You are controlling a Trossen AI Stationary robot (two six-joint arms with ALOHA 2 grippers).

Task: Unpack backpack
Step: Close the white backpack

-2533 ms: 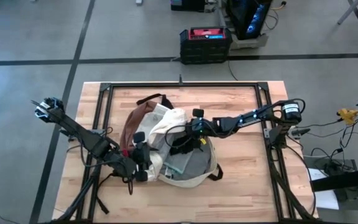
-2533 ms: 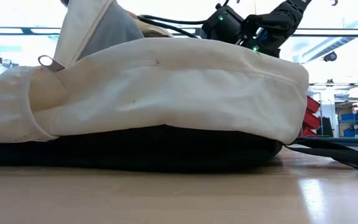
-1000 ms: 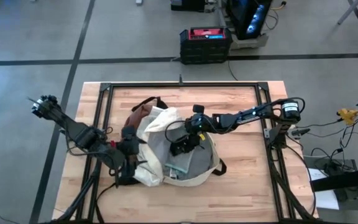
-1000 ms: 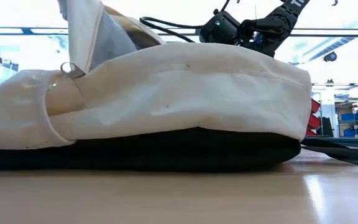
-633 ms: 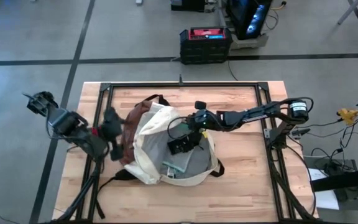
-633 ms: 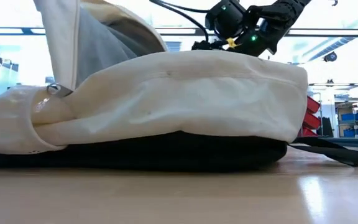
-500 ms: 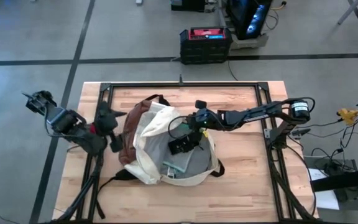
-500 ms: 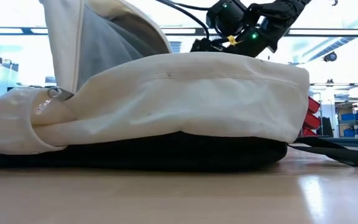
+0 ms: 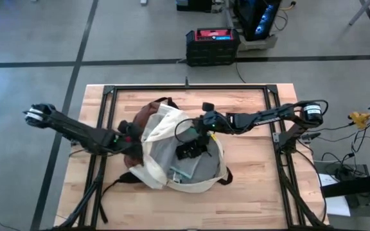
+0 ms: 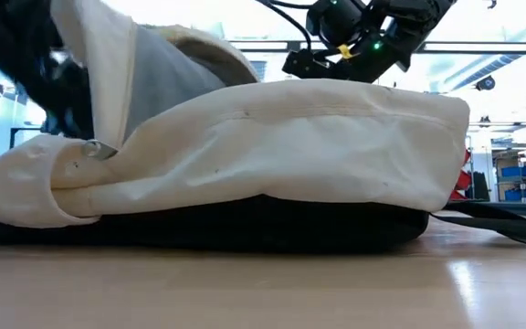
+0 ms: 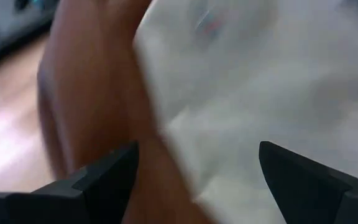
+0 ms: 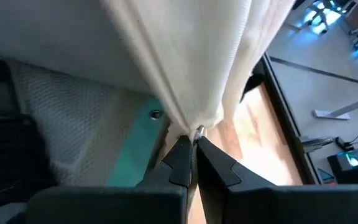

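The cream-white backpack [image 9: 172, 163] lies on the wooden table on its black back side [image 10: 245, 224], its reddish-brown base [image 9: 143, 122] toward the far left. Its mouth gapes upward and shows grey lining, a teal-edged pouch [image 9: 184, 172] and a dark object [image 9: 190, 151]. My right gripper [image 9: 201, 125] is shut on the rim of the opening. My left gripper [image 9: 132, 138] stands wide open, low at the backpack's left side. In its wrist view the brown base and the cream cloth [image 11: 229, 93] fill the space between the fingers. My right gripper pinches the cream rim of the backpack's opening [image 12: 191, 124] between its two fingers, beside a small metal piece [image 12: 199, 132]. The fingers slant down from the table's right. The rim is drawn up into a taut peak; the backpack's body stays on the table. My left gripper: I cannot tell whether its open fingers touch the backpack.
Black frame rails [image 9: 108, 96] run along the table's left, far and right sides. A black strap [image 9: 117, 183] trails from the backpack toward the near left, another [image 10: 510, 228] toward the right. Bare wood [image 9: 252, 173] lies right of the backpack. A red-and-black case [image 9: 212, 45] stands on the floor beyond.
My left gripper, open throughout, first drew back toward the table's left edge, away from the backpack. It then swung down and back toward the brown base, rolling as it went. My right gripper has risen a little with the rim, lifting that side of the opening.
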